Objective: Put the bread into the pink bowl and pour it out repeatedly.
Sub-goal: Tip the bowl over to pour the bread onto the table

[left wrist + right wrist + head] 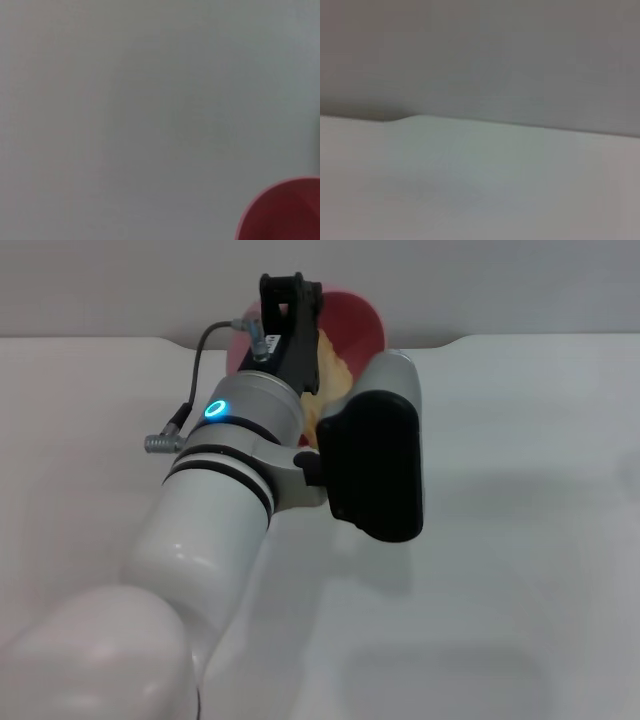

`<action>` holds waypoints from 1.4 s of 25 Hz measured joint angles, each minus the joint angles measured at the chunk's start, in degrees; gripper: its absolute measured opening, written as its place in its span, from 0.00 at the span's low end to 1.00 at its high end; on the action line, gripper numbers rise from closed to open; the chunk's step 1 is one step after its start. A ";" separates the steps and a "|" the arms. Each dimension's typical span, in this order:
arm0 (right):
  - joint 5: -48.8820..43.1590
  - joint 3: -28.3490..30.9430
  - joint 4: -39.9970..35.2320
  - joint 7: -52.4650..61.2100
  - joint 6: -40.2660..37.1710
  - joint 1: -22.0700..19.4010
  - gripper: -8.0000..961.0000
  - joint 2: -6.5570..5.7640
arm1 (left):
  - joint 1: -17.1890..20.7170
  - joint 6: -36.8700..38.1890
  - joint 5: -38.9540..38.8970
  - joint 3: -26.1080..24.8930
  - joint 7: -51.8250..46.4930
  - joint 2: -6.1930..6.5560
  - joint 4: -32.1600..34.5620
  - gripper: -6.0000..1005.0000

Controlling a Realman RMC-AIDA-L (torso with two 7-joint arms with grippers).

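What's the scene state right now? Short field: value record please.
active arm: left gripper, reaching to the far table edge
bowl: pink bowl, mostly hidden behind the left arm
bowl contents: bread, pale part showing beside the wrist, seemingly inside
left grip: at the bowl, contact hidden
right gripper: not in view
surface: white table
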 joint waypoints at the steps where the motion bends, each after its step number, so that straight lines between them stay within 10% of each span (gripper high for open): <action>1: -0.03 0.44 0.35 -0.15 -0.32 -0.20 0.71 0.02 | -0.02 0.36 0.17 0.02 0.41 0.01 -0.22 0.04; 35: 0.39 -0.06 2.52 -0.74 -0.24 0.17 0.71 -0.02 | -0.47 -2.75 26.41 4.86 -7.66 -0.41 -8.15 0.04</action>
